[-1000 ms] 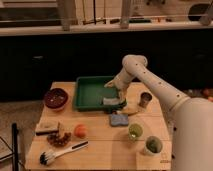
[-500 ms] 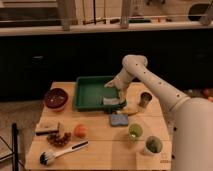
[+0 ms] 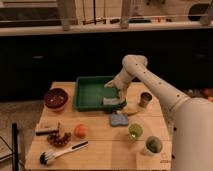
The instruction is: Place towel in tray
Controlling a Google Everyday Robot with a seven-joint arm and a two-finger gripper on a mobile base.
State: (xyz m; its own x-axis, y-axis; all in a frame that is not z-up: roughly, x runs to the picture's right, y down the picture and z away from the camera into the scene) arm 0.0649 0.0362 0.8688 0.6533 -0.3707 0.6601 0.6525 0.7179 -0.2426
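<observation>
The dark green tray [image 3: 90, 93] lies at the back middle of the wooden table. A grey towel [image 3: 113, 102] lies bunched in the tray's front right corner, against the wall. My gripper [image 3: 118, 95] hangs from the white arm, directly over the towel at the tray's right side, very near or touching it. A blue-grey folded cloth or sponge [image 3: 118, 119] lies on the table just in front of the tray.
A dark red bowl [image 3: 55, 97] stands left of the tray. A metal cup [image 3: 145, 99] stands to the right, with two green cups [image 3: 135, 131] [image 3: 153, 145] in front. An orange [image 3: 80, 130], a brush [image 3: 60, 152] and a flat block [image 3: 45, 127] lie front left.
</observation>
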